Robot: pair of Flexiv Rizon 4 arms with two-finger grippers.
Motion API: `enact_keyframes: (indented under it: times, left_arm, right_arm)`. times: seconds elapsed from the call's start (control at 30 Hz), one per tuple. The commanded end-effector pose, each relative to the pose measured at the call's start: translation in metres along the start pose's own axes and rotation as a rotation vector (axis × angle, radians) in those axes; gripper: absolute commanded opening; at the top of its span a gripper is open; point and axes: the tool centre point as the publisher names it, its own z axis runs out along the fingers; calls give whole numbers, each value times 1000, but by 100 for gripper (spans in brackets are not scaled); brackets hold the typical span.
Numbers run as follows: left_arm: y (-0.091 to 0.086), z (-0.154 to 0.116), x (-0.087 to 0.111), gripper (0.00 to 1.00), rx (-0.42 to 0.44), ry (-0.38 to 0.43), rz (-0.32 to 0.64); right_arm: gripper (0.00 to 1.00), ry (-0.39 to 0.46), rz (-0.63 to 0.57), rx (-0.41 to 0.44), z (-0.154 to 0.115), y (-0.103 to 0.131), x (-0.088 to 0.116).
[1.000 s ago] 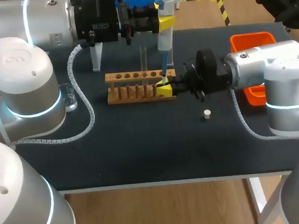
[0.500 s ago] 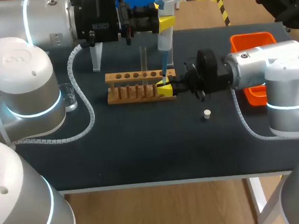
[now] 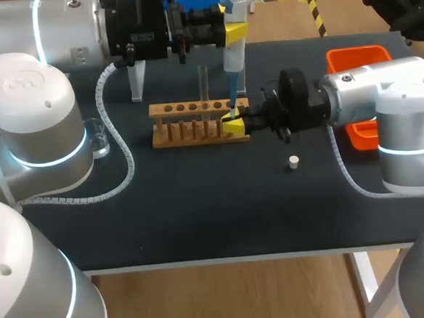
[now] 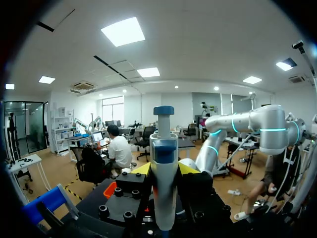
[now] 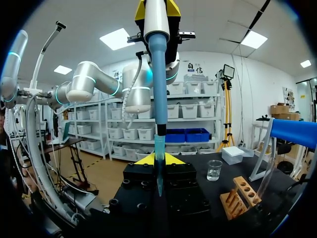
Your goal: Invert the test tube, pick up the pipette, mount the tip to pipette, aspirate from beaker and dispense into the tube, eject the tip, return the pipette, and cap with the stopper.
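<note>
Pipette (image 3: 233,50) stands upright in the upper middle of the frame, clamped across its body by the left end effector (image 3: 236,32). In the left wrist view that end effector's yellow fingers (image 4: 141,169) press it from both sides. Its thin blue shaft runs straight down to the tip (image 3: 231,105). The tip sits between the drawn-together fingers of the right end effector (image 3: 232,125), which comes in level from the right of the frame at the right end of the wooden rack (image 3: 194,107). In the right wrist view shaft and tip line up on one vertical axis, with the tip pinched between that end effector's yellow pads. I judge the shaft seated in the tip, though how firmly cannot be told.

This looks like the mounting step. What matters is that the long axis of pipette and tip is vertical, while the right end effector grips the tip crosswise, from the side. Any lift by the left arm should follow that axis, and the right fingers would need to let go first, or the tip may be dragged off.

For aspirating, the beaker (image 3: 98,138) waits at the left middle of the frame on the counter (image 3: 201,211), well apart from the pipette and nearer the left arm. The test tube (image 3: 203,79) stands upright at the rack, just left of the shaft, and the stopper (image 3: 293,162) lies alone to the lower right of the rack
</note>
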Motion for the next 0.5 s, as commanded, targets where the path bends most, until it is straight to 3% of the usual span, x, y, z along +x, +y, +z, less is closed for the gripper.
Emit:
enact_keyframes:
  times: [0.03, 0.5]
  left_arm:
    - [0, -1, 1, 0, 1, 0, 0]
    - [0, -1, 1, 0, 1, 0, 0]
  right_arm:
    - [0, -6, 0, 1, 0, 2, 1]
    - [0, -10, -2, -1, 0, 3, -1]
